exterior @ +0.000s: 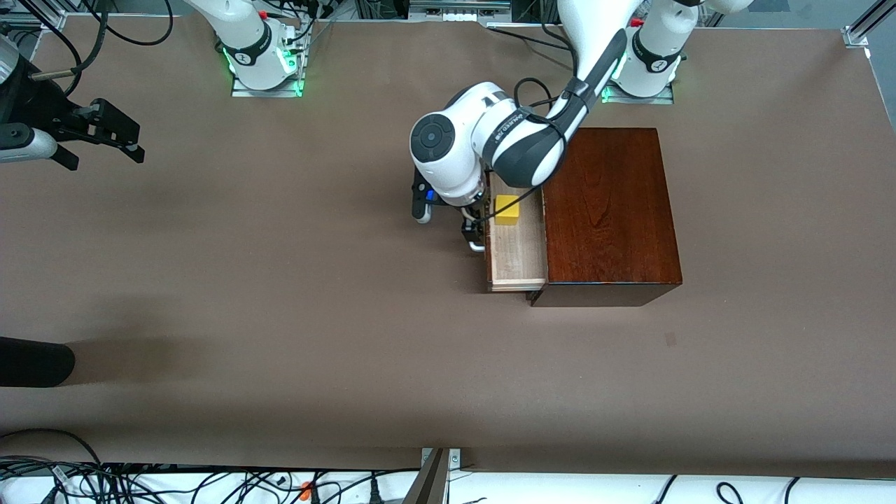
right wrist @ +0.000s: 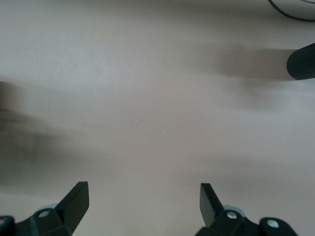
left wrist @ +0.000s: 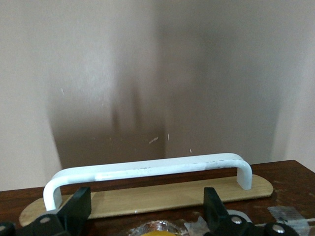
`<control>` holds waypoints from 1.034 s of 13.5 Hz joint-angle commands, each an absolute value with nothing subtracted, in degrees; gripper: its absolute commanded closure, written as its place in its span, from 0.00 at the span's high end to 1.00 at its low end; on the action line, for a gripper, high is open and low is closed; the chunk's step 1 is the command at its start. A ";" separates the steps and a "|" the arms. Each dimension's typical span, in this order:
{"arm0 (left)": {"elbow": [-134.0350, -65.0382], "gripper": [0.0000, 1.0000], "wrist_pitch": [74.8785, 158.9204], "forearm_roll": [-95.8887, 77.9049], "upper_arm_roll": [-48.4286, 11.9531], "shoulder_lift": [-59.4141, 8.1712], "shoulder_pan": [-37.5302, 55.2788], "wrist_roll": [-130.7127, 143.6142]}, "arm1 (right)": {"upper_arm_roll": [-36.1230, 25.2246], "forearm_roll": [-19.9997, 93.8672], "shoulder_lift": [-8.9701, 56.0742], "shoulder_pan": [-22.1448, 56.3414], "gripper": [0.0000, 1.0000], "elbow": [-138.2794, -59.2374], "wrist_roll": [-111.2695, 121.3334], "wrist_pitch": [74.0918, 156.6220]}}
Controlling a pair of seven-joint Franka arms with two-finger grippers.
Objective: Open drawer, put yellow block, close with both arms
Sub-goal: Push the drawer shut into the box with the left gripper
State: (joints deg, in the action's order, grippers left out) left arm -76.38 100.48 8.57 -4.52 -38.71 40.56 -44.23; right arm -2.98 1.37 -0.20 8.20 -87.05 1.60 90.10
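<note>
The dark reddish-brown wooden box (exterior: 609,210) sits toward the left arm's end of the table. Its drawer (exterior: 518,255) is pulled out, pale inside showing. The yellow block (exterior: 507,210) lies in the drawer, and a sliver of it (left wrist: 155,231) shows in the left wrist view. My left gripper (exterior: 477,220) (left wrist: 147,195) hangs open just over the drawer's front, largely hidden under its wrist. Its fingers (left wrist: 81,204) stand apart along the white handle (left wrist: 147,168), touching nothing. My right gripper (exterior: 105,155) (right wrist: 144,196) waits open and empty above bare table at the right arm's end.
A black rounded object (exterior: 35,360) (right wrist: 301,61) pokes in over the table edge at the right arm's end, nearer the front camera. Cables (exterior: 140,483) lie along the table's front edge. Brown tabletop (exterior: 280,280) spreads between the arms.
</note>
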 commanded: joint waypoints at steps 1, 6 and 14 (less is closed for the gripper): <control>-80.42 1.00 100.37 11.78 -4.48 -35.51 37.45 -45.70 | -2.55 1.58 0.35 7.65 1.00 -85.69 1.14 89.65; -82.17 1.00 100.28 11.78 -4.57 -34.81 34.99 -45.79 | -2.81 1.67 0.35 7.29 1.00 -85.69 1.23 89.65; -87.18 1.00 100.28 11.69 -5.10 -30.94 30.06 -53.61 | -2.81 1.67 0.35 7.21 1.00 -85.69 1.23 89.56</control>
